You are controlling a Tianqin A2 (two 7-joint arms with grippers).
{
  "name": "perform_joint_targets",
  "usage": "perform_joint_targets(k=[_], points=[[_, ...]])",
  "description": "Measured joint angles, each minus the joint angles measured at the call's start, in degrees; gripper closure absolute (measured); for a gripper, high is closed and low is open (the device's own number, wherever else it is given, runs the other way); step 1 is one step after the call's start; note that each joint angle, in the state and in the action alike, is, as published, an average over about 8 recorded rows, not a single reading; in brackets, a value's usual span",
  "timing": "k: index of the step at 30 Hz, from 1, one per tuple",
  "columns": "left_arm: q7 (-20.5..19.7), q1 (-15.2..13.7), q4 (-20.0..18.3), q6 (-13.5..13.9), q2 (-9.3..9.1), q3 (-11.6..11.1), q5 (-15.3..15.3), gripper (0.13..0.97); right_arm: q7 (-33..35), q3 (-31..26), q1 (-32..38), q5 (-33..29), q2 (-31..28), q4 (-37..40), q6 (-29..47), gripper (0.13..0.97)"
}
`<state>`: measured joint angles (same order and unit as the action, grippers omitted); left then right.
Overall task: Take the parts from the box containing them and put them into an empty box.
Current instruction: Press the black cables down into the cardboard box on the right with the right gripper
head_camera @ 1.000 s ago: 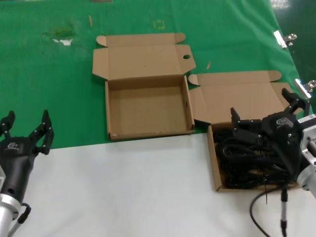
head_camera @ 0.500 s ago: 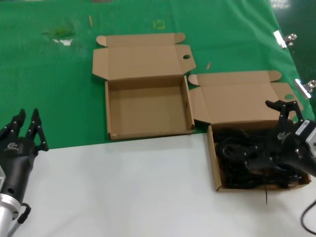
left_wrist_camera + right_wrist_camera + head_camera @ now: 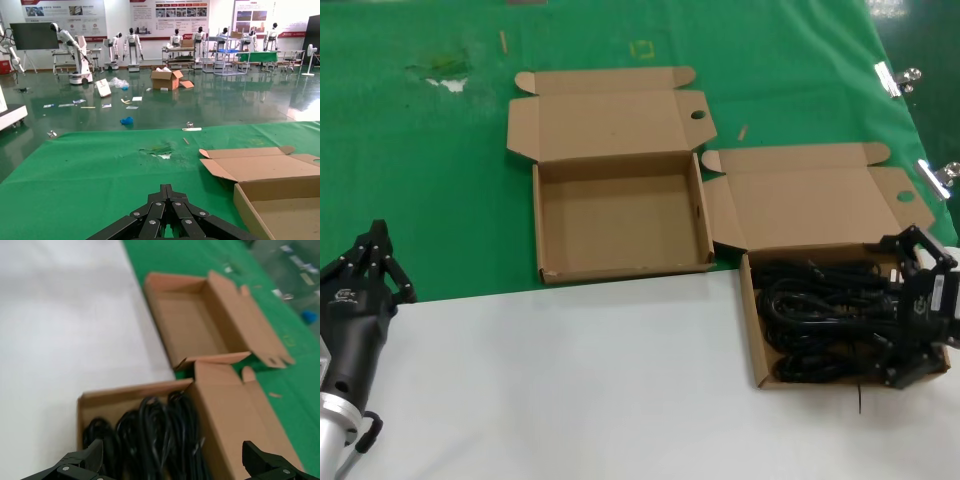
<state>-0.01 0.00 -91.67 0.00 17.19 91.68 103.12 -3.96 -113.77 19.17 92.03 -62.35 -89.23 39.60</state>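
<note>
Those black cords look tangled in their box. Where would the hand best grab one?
Probably from straight above, around a coiled loop of the cords: they lie flat in the shallow box, whose walls block the sides. The right hand, open, is already at that box.

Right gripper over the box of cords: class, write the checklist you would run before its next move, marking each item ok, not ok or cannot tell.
1. Right gripper open: ok, fingers spread wide in the right wrist view.
2. It sits over the full box, at its right edge: ok.
3. Power cords there to grasp: ok, several lie tangled together.
4. One cord singled out: cannot tell.
5. Empty box open, nothing in it: ok.
6. Left gripper clear of both boxes: ok, shut at the table's left edge.
</note>
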Motion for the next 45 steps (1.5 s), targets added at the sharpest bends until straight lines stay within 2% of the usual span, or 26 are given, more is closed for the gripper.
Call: perform_joint_targets(k=[9, 19, 28, 37, 45], points=[[0.0, 0.0, 0.0, 0.0, 0.0, 0.0, 0.0, 0.957, 3.4, -0.93, 4.57, -5.3, 2.56, 3.91, 8.31, 0.13], [0.0, 0.0, 0.0, 0.0, 0.0, 0.0, 0.0, 0.957, 6.15, -0.14, 4.8, -7.39, 5.47, 7.22, 9.98, 0.132], [0.0, 0.0, 0.0, 0.0, 0.0, 0.0, 0.0, 0.957, 7.99, 0.9, 4.52, -8.19, 6.76, 9.14, 10.34, 0.189], [0.0, 0.0, 0.0, 0.0, 0.0, 0.0, 0.0, 0.957, 8.98, 1.6, 4.32, -8.77, 7.54, 10.19, 10.6, 0.312], [0.0, 0.0, 0.0, 0.0, 0.0, 0.0, 0.0, 0.957, 9.26, 1.9, 4.71, -9.48, 8.11, 10.86, 10.96, 0.501]])
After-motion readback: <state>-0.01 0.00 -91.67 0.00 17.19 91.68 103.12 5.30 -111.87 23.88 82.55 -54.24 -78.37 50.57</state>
